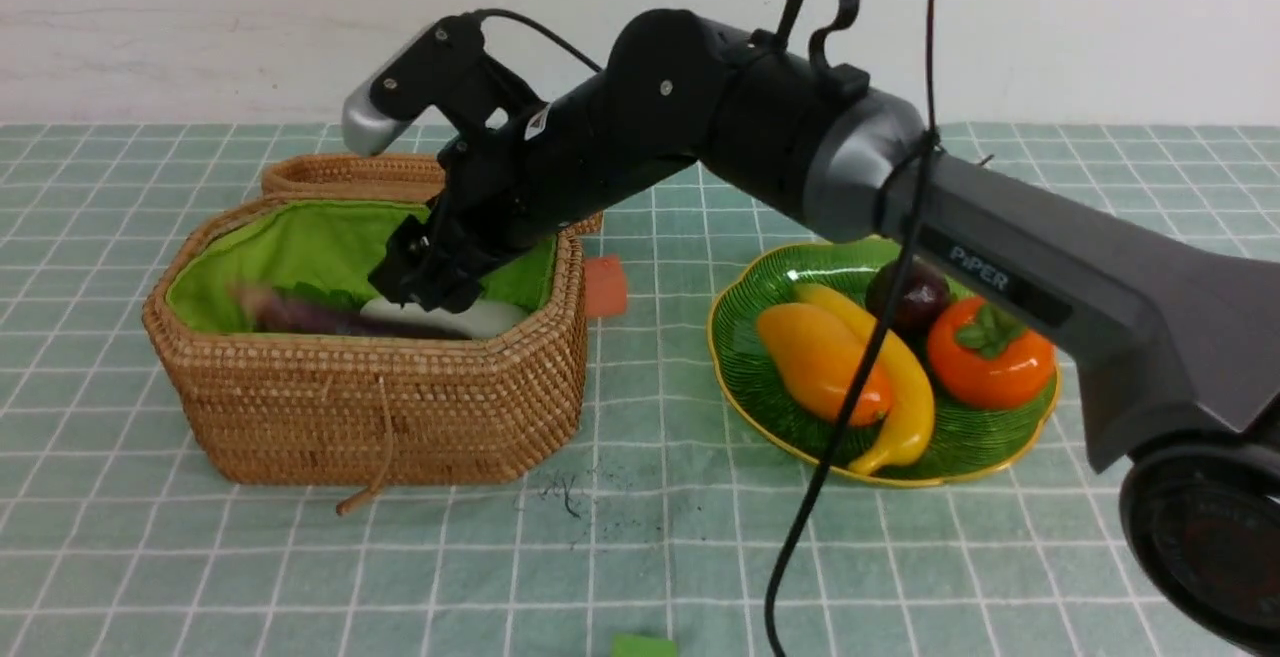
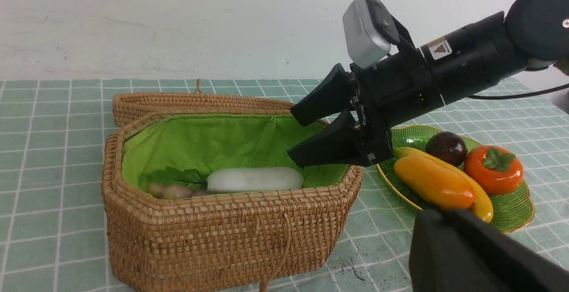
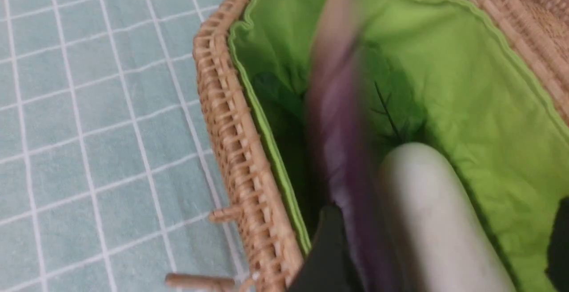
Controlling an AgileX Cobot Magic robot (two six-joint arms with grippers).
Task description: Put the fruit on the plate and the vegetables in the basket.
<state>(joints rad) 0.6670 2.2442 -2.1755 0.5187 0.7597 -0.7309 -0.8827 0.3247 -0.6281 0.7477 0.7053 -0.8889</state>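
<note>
- The right gripper hangs over the basket's 3 o'clock end with its black jaws spread and nothing between them; the left gripper is out of clear sight, closed.
- Just below it, the long dark purple eggplant lies blurred in the tan woven wicker basket with green cloth lining, long axis running 9 to 3 o'clock.
- The white oval radish lies beside it, parallel, leaves toward 9 o'clock.
- At the basket's 3 o'clock stands the green ribbed glass plate with gold rim, holding the orange-yellow mango, yellow banana, dark purple mangosteen and orange persimmon.
- The right arm reads "PiPER".
</note>
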